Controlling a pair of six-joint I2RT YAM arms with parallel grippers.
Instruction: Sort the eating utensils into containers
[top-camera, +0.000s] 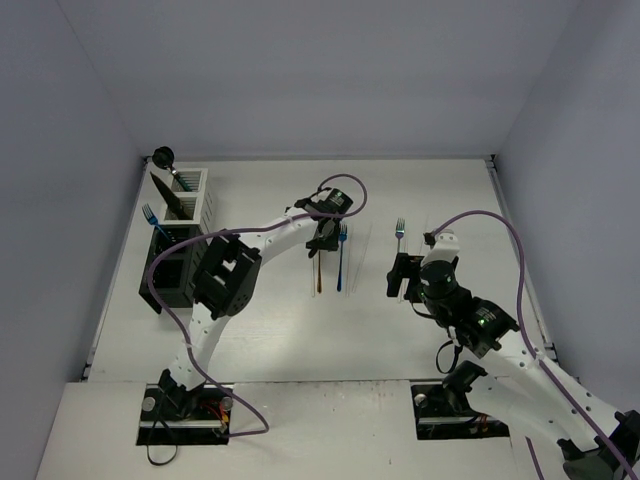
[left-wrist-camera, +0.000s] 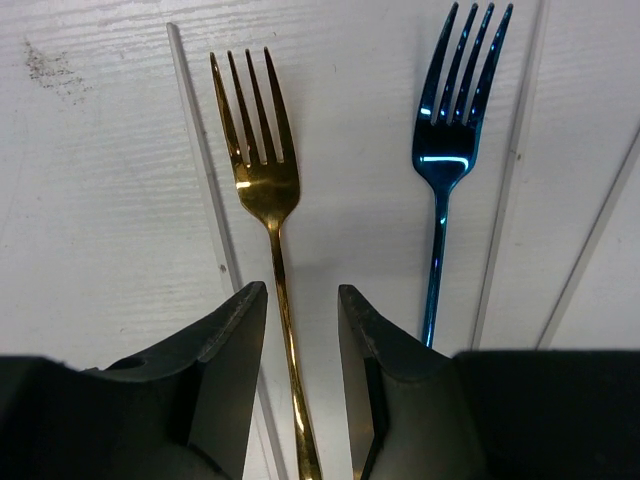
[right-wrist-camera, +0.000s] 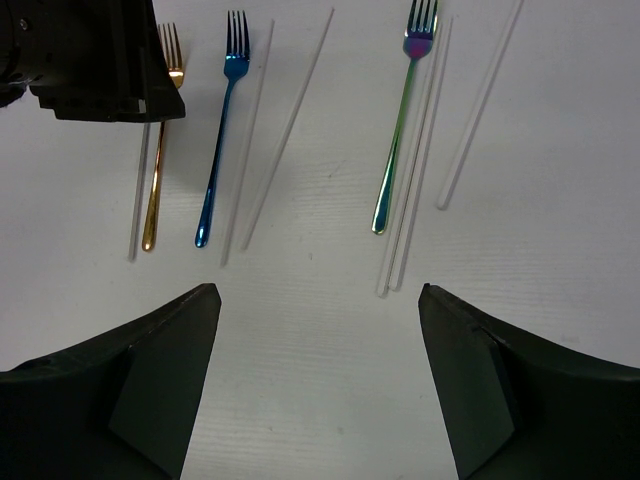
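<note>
A gold fork (left-wrist-camera: 262, 170) lies flat on the white table, tines away from the arms. My left gripper (left-wrist-camera: 300, 290) hangs low over its handle, which runs between the two black fingers with a gap on each side, so the gripper is open and holds nothing. A blue fork (left-wrist-camera: 447, 150) lies parallel just to the right. In the right wrist view an iridescent fork (right-wrist-camera: 400, 130) lies further right among thin pale chopsticks (right-wrist-camera: 425, 170). My right gripper (right-wrist-camera: 318, 290) stands wide open over bare table, near the handle ends. The containers (top-camera: 182, 235) stand at the far left.
The white containers hold a black knife (top-camera: 165, 190) and the black ones a blue fork (top-camera: 152, 215). More chopsticks (left-wrist-camera: 200, 150) lie beside the gold fork and between the forks (right-wrist-camera: 290, 130). Walls enclose the table on three sides.
</note>
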